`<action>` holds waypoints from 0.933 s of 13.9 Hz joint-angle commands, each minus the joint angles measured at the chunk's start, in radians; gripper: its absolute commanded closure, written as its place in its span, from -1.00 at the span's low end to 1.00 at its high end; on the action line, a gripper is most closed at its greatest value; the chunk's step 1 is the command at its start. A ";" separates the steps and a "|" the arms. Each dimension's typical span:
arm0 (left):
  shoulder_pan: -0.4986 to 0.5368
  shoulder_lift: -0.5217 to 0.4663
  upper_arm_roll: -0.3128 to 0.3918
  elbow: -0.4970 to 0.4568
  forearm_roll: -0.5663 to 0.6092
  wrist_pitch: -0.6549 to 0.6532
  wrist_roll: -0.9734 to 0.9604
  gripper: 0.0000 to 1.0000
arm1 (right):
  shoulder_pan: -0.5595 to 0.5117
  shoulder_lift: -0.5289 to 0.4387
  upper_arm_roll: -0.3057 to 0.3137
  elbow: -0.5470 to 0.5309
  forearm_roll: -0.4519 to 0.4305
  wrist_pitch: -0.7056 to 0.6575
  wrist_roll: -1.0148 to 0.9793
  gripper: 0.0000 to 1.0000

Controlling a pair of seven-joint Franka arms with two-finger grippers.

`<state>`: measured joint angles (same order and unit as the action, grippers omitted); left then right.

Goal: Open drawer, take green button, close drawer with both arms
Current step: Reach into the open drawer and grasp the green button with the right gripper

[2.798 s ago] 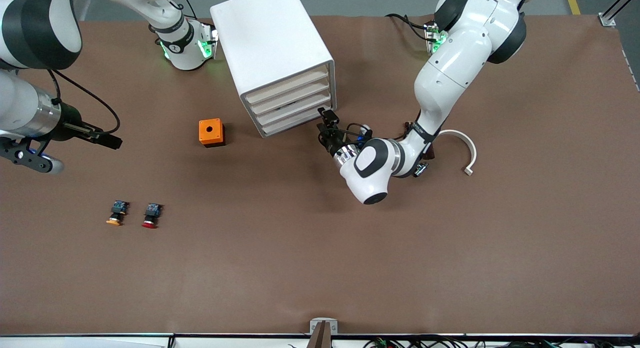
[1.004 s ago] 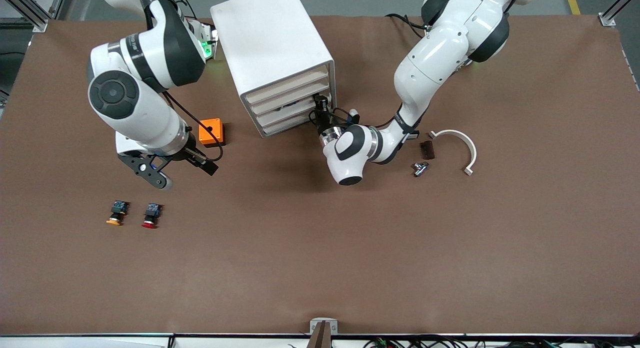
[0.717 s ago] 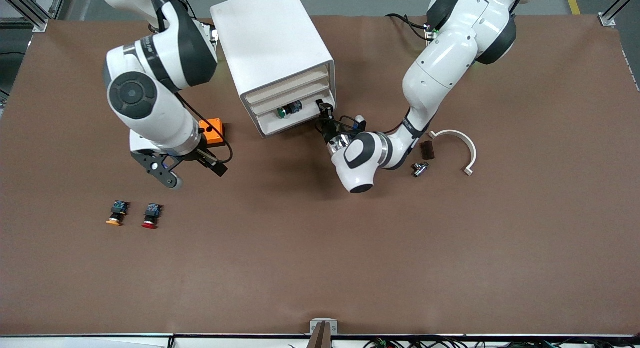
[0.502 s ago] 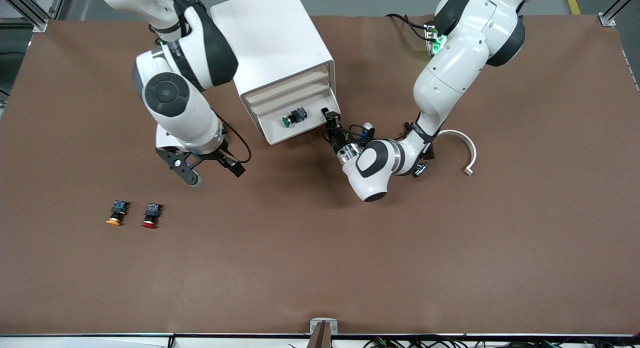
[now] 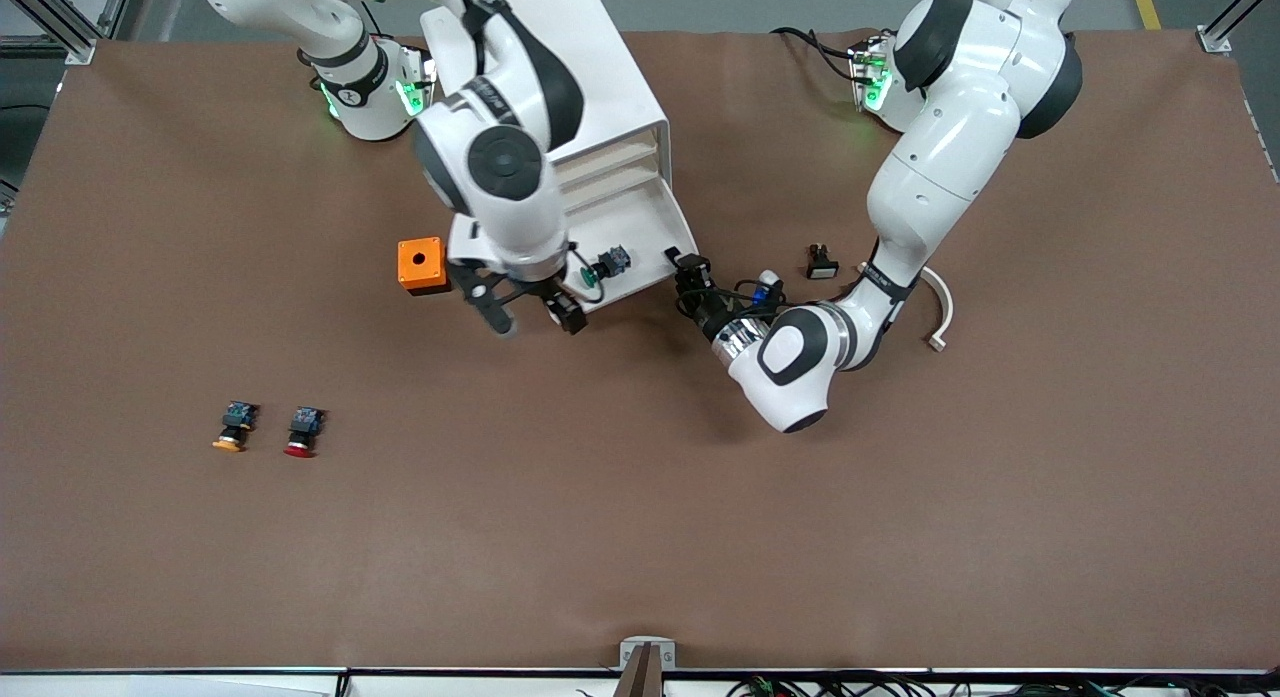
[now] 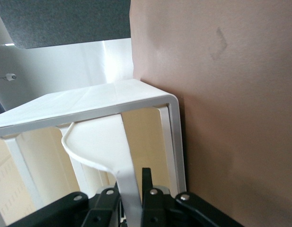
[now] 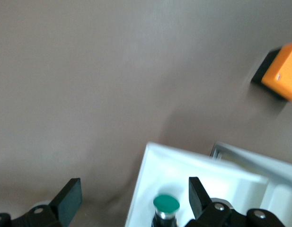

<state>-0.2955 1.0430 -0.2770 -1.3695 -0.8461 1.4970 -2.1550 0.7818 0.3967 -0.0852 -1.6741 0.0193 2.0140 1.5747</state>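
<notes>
My right arm's forearm covers most of the cabinet front, so I can't see the upper drawers in full. It also covers the 9 o'clock half of the drawer. The button shows only partly past the right gripper.

Right wrist view is smeared. The button's body is cut off at the frame edge, and so is the orange box.

Left wrist view crops the left gripper behind the fingertips, and the drawer wall runs out of frame between them.

The small black part at 3 o'clock of the drawer is too small to identify. My left arm hides part of the white arc.
</notes>
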 commanded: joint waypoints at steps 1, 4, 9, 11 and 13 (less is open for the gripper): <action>0.003 0.003 0.010 0.012 -0.019 0.002 -0.005 0.68 | 0.057 0.022 -0.013 -0.001 0.002 0.025 0.067 -1.00; 0.009 0.003 0.010 0.010 -0.025 0.008 0.001 0.32 | 0.112 0.054 -0.013 -0.009 0.002 0.054 0.110 -1.00; 0.018 -0.007 0.004 0.017 -0.024 0.034 0.139 -0.87 | 0.158 0.059 -0.013 -0.102 0.002 0.166 0.113 -1.00; 0.027 -0.011 0.001 0.045 -0.028 0.034 0.211 -0.98 | 0.165 0.073 -0.013 -0.105 -0.001 0.164 0.113 -1.00; 0.032 -0.008 0.001 0.098 -0.037 0.032 0.269 -0.98 | 0.180 0.076 -0.013 -0.118 -0.004 0.166 0.111 -1.00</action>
<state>-0.2742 1.0414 -0.2725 -1.3146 -0.8649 1.5301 -1.9372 0.9336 0.4730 -0.0870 -1.7693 0.0188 2.1661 1.6745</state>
